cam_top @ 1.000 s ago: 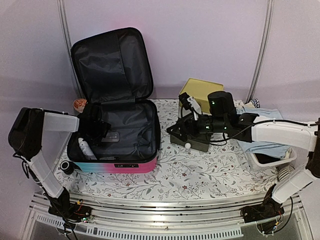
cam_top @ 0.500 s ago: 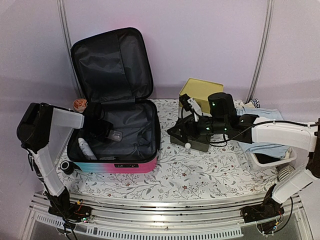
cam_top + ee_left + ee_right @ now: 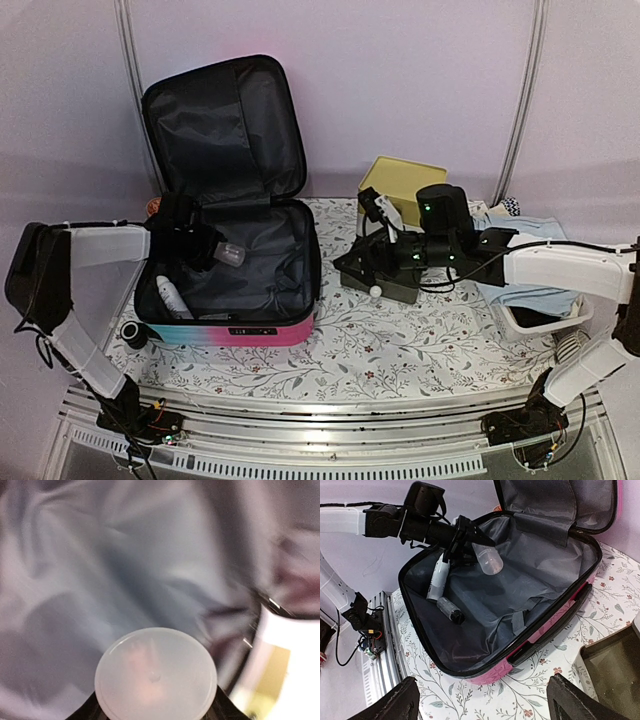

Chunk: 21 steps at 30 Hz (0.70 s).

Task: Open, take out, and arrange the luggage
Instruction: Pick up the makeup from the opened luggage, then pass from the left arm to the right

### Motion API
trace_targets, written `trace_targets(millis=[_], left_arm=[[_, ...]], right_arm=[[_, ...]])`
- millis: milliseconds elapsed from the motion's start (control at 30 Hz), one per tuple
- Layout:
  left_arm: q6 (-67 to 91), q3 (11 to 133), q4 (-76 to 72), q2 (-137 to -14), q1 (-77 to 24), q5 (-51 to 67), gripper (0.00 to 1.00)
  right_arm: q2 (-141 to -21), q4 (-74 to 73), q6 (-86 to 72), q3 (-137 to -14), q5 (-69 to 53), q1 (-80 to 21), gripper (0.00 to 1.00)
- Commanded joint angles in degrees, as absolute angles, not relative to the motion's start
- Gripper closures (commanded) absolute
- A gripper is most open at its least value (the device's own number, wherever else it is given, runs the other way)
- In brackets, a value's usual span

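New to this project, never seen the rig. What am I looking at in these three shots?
Two robot arms bolted at the near edge of a table. The wide shot is from a fixed camera above and behind them; the other two come from wrist cameras. An open suitcase lies on the table, lid up, a white bottle and dark tube inside. To its right: a dark tray, a yellow-lidded box, a white basket. The left gripper holds a small clear container above the suitcase; the blurry close-up shows it from the left wrist. The right gripper is open and empty, its camera facing the suitcase.
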State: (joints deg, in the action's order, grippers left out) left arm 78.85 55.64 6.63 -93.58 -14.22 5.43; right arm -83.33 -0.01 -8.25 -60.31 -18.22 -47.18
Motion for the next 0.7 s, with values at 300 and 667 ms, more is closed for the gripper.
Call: trace_targets(millis=[300,667], left_arm=[[82.55,51.64,-1.96,-79.83,-30.60,6.42,0.64],[82.55,54.80,-4.24,-81.82,-36.83,6.32,0.64]], right_arm=[[-96.26,3.55,-15.75,-73.96,-21.72,-49.50,0.10],[-103.81,-3.23,-16.13,-82.56,-24.97,-50.66,0.14]])
